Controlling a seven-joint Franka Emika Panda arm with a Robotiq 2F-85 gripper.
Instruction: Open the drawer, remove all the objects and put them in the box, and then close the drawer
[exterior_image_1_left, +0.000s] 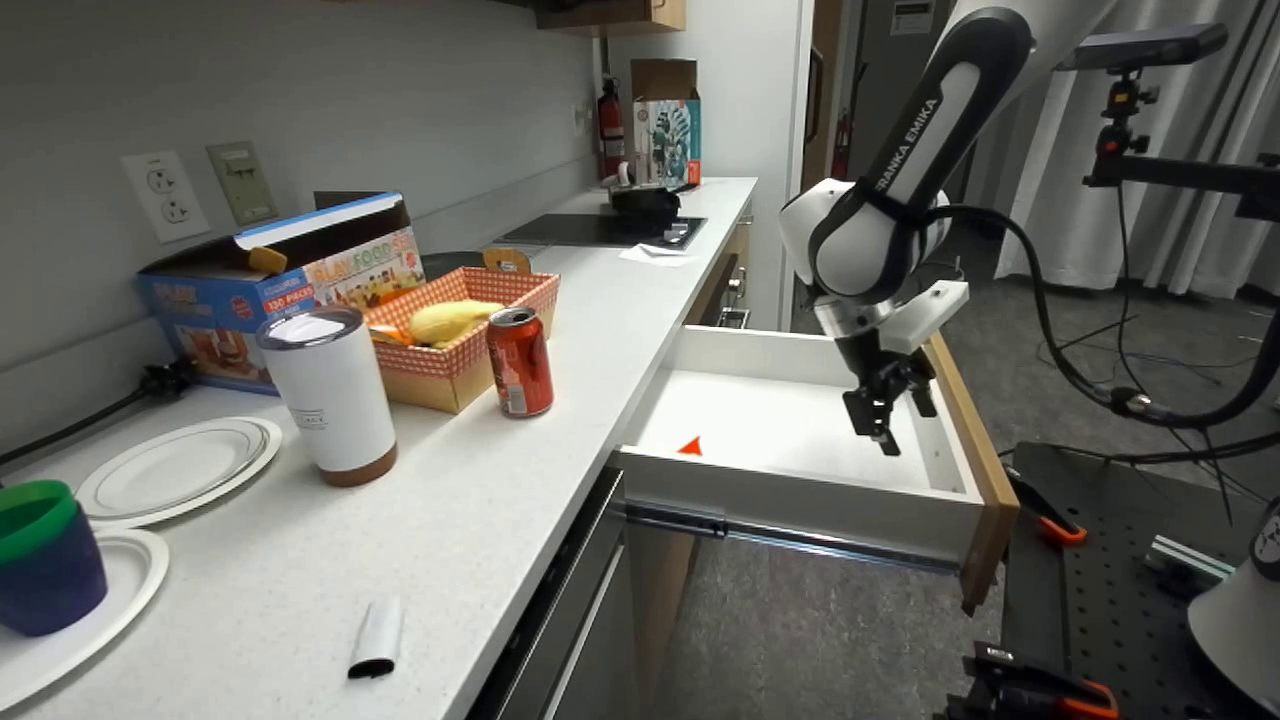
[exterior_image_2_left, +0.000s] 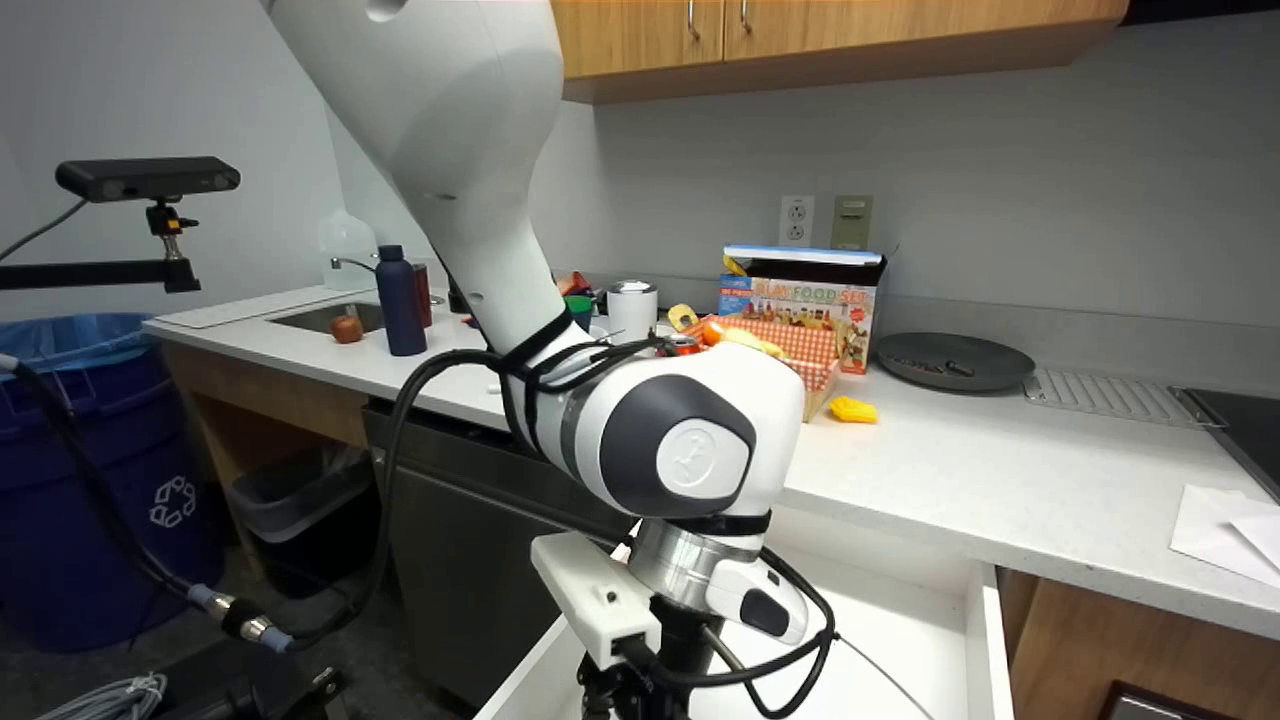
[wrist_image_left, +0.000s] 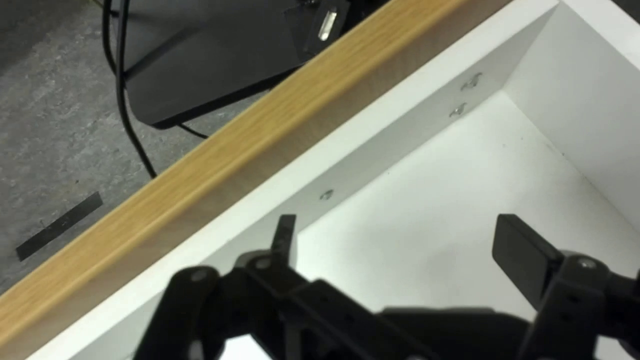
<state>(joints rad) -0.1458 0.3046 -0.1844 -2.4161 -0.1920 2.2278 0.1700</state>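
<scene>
Over the open drawer, the bent arm points its claw downward near the wooden front, fingers wide apart. One orange-red piece lies in the drawer; the checkered box stands on the bench.

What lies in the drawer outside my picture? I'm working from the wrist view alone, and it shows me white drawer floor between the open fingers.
Observer: In an exterior view, an orange-red pointed piece lies in the drawer, toward its counter end.
Operator: I don't have the box in my view at all. Does it hold anything?
Observer: Yes, the red-checked box on the counter holds a yellow banana-like piece; I can't make out everything else in it.
</scene>
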